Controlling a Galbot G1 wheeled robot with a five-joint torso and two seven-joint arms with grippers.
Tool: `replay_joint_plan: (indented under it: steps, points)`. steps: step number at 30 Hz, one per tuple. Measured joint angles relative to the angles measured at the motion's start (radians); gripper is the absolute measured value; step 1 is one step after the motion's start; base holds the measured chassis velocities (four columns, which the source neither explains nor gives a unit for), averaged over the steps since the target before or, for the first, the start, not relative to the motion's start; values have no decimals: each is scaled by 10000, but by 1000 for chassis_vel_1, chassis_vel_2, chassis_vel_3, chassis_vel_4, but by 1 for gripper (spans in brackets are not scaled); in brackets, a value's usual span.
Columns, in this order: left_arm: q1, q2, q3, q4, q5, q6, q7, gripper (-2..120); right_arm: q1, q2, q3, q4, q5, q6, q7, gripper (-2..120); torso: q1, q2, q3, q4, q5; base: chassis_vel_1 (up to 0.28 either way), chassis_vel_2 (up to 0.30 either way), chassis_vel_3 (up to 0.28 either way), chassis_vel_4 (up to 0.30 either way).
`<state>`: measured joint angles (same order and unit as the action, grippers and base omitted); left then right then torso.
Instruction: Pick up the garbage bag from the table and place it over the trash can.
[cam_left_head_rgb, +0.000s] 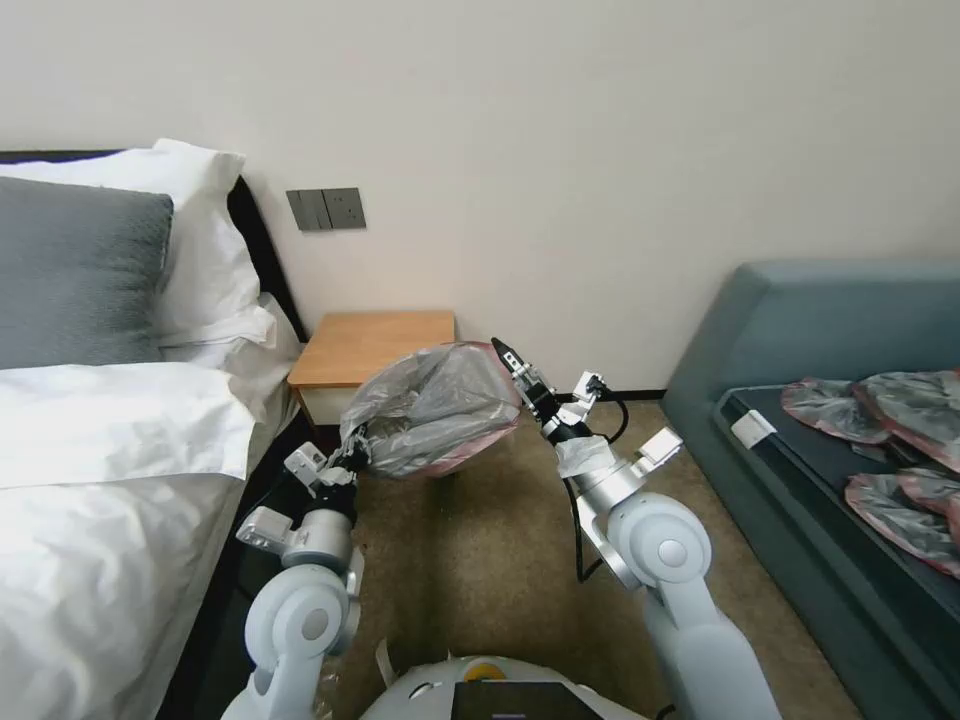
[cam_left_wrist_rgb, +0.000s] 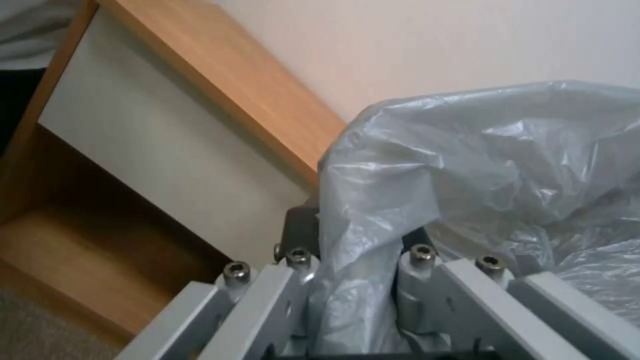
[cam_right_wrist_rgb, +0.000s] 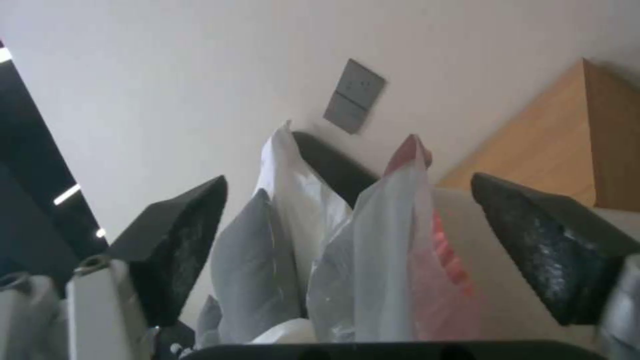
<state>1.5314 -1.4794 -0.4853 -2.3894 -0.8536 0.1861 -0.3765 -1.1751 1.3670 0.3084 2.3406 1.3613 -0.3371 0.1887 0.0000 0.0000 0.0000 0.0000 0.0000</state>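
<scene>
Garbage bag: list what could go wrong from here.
The garbage bag hangs in the air in front of the table, bunched in the left end effector. The right end effector is open with the rim between its fingers, so that side may slip out. The thin plastic could tear if stretched.

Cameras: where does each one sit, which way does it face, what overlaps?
Head: on the head, looking forward-down; left arm holding the garbage bag.
Left wrist: faces the table; left gripper shut on the bag.
Right wrist: faces the wall; right gripper open, bag rim between its fingers.
Shared: bag and table.
</scene>
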Motion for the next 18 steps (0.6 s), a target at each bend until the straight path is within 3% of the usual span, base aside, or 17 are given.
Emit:
replay_joint_plan:
  steps: [3, 5, 6, 9, 18]
  points:
    - [31, -28, 20, -13, 23, 0, 4, 8, -13, 3, -7, -30, 25, 12, 4, 86, 0, 0, 0, 0, 0, 0, 0, 0, 0]
    - [51, -56, 33, -32, 43, 0, 11, 8, -23, 15, -9, -71, 54, 25, 13, 70, 0, 0, 0, 0, 0, 0, 0, 0, 0]
    - [51, -56, 33, -32, 43, 0, 11, 8, -23, 15, -9, -71, 54, 25, 13, 70, 0, 0, 0, 0, 0, 0, 0, 0, 0]
    - [59, -62, 37, -62, 48, 0, 16, 8, -29, 37, -20, -88, 119, 38, 14, 55, 1, 1, 0, 0, 0, 0, 0, 0, 0]
    - [93, -81, 44, -127, 48, 1, 18, 8, -62, 94, -44, -158, 135, 39, -18, 28, 0, 0, 0, 0, 0, 0, 0, 0, 0]
